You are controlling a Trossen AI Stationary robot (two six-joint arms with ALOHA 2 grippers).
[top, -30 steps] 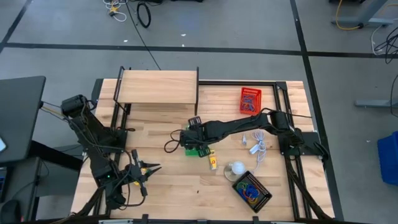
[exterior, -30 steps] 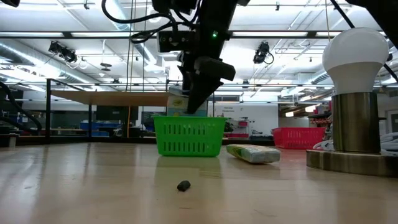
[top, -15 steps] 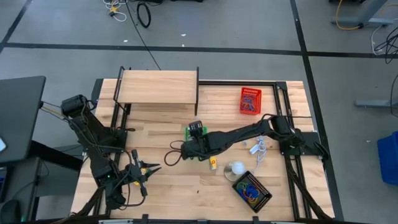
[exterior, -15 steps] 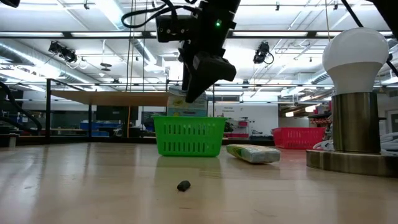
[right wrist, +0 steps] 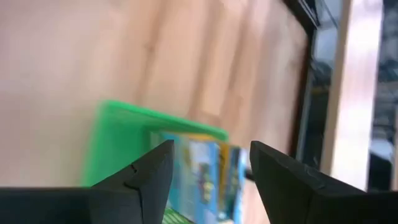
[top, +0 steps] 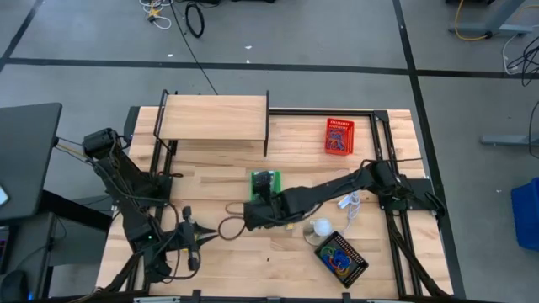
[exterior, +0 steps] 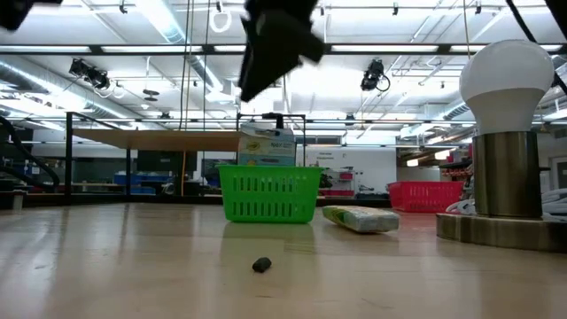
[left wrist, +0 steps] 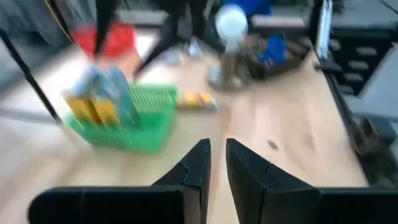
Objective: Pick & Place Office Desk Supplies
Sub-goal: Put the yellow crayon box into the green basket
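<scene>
A green mesh basket stands mid-table, and a blue and yellow printed packet stands upright in it. A second, yellow-green packet lies flat on the wood to the basket's right. A tiny dark piece lies nearer the front edge. My right gripper hangs open, above the table on the basket's near side, with nothing between its fingers. My left gripper hovers near the front left. It is shut but for a thin slit, and nothing is in it.
A lamp with a white ball-shaped bulb stands right of centre and a black basket of coloured loops lies in front of it. A red basket sits at the far right. A raised wooden shelf spans the far left.
My right gripper has risen from the green basket and moved toward the table's near edge, staying open. The packet has stayed standing in the basket. My left gripper has turned at the wrist without leaving its place.
</scene>
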